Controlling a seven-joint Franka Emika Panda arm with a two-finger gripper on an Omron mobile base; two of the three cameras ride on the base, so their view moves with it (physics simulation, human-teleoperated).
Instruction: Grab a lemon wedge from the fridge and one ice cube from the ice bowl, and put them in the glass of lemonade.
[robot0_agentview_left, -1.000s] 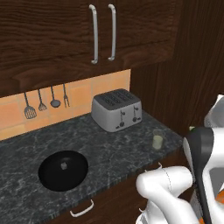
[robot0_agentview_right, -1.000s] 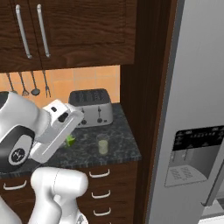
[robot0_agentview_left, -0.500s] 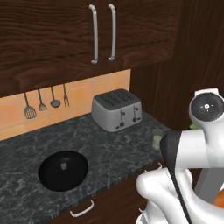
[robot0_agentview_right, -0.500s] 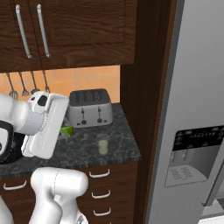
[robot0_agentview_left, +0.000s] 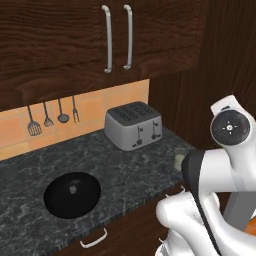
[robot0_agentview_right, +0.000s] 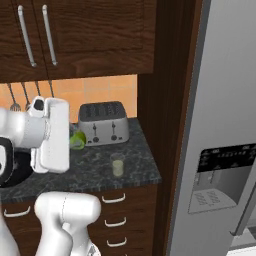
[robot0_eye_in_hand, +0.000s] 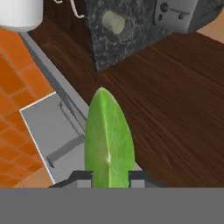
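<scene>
The gripper (robot0_eye_in_hand: 109, 177) was clamped on the lemon wedge (robot0_eye_in_hand: 108, 140), so the fridge fetch looked done. The glass of lemonade (robot0_eye_in_hand: 114, 22) lay well ahead of the hand; dropping the wedge in and fetching the ice cube remained.

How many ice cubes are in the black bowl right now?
1 visible: a small pale ice cube sits near the middle of the ice bowl on the counter, left of the toaster. Others could be too faint to see.

One toaster (robot0_agentview_left: 134, 125), one black bowl (robot0_agentview_left: 72, 194), one glass of lemonade (robot0_agentview_right: 117, 164), one lemon wedge (robot0_eye_in_hand: 109, 140), four hanging utensils (robot0_agentview_left: 52, 116)
</scene>
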